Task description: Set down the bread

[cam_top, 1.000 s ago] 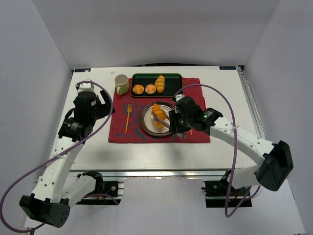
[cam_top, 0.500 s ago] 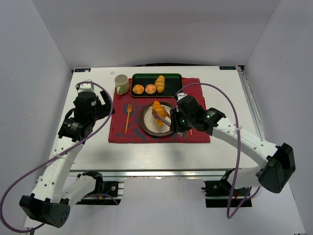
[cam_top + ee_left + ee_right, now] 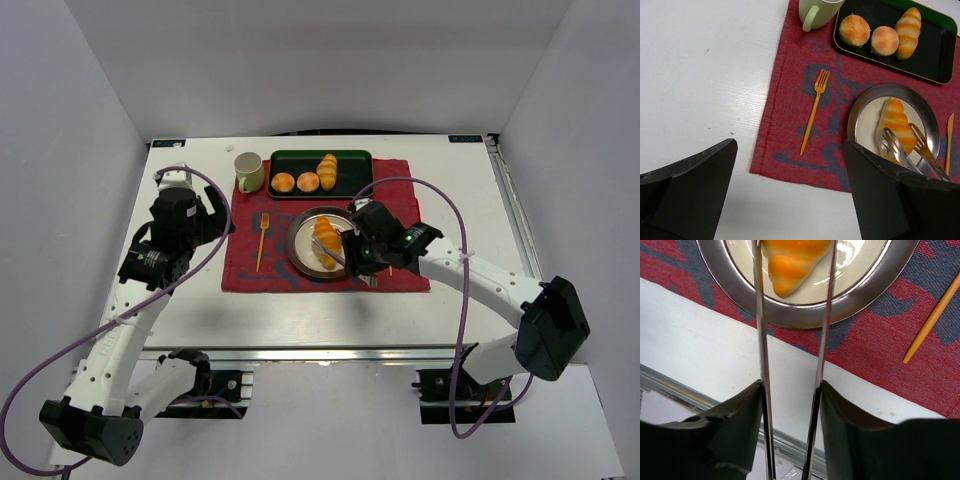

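Observation:
The bread (image 3: 325, 240) is a golden-orange croissant lying on the silver plate (image 3: 295, 243) on the red mat. My right gripper (image 3: 362, 256) is easing open on metal tongs (image 3: 338, 252) just right of the plate. In the right wrist view the two tong arms (image 3: 760, 340) run forward from my right gripper (image 3: 790, 385) and flank the bread (image 3: 792, 260) on both sides, over the plate (image 3: 810, 315). The left wrist view shows the bread (image 3: 895, 125) with the tong ends (image 3: 900, 150) over its near end. My left gripper (image 3: 790, 145) hangs open and empty over the table's left part, far from the plate (image 3: 855, 110).
A dark green tray (image 3: 350, 158) at the back holds two round buns (image 3: 296, 182) and a long roll (image 3: 327, 171). A pale mug (image 3: 248, 171) stands left of it. An orange fork (image 3: 262, 240) lies left of the plate. An orange knife (image 3: 932, 317) lies to its right.
The tongs carried the bread toward the plate's far rim, then back to the plate's middle. My right gripper has shifted slightly left. The left arm has not moved.

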Motion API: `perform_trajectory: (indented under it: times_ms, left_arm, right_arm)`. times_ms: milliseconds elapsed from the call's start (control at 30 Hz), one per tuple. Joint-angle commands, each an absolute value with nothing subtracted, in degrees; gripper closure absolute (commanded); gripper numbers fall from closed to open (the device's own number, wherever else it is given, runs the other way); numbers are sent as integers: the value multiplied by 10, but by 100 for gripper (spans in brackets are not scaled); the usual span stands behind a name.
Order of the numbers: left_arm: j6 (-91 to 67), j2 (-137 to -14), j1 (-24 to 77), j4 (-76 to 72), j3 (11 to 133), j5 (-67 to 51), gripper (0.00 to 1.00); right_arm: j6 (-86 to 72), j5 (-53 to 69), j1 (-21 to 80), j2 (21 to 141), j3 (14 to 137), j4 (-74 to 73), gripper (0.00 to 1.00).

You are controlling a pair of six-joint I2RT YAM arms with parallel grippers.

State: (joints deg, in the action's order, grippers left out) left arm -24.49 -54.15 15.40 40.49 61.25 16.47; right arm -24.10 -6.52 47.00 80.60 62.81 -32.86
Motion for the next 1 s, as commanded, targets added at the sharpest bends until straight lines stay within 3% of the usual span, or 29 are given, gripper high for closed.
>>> perform_trajectory:
  times_ms: [0, 100, 200, 733, 800, 867, 967]
  left_arm:
    - [-244, -529, 155, 412, 635, 166, 2]
    - [-243, -530, 155, 413, 635, 169, 2]
    - [-243, -528, 155, 413, 634, 170, 2]
    - [-241, -529, 154, 415, 640, 171, 2]
    - [-242, -530, 155, 415, 640, 171, 2]
    - [-242, -529, 155, 417, 641, 171, 2]
    - [-241, -526, 155, 422, 644, 172, 2]
  right_arm:
    - [-246, -76, 474, 815, 628, -299, 47]
    - [-246, -76, 474, 813, 625, -295, 32]
    - [-245, -76, 474, 810, 626, -297, 26]
    - [-245, -76, 474, 809, 621, -297, 23]
    - [-240, -77, 474, 808, 617, -296, 20]
    - [-221, -77, 475, 795, 600, -288, 11]
    - [-203, -77, 475, 745, 539, -256, 11]
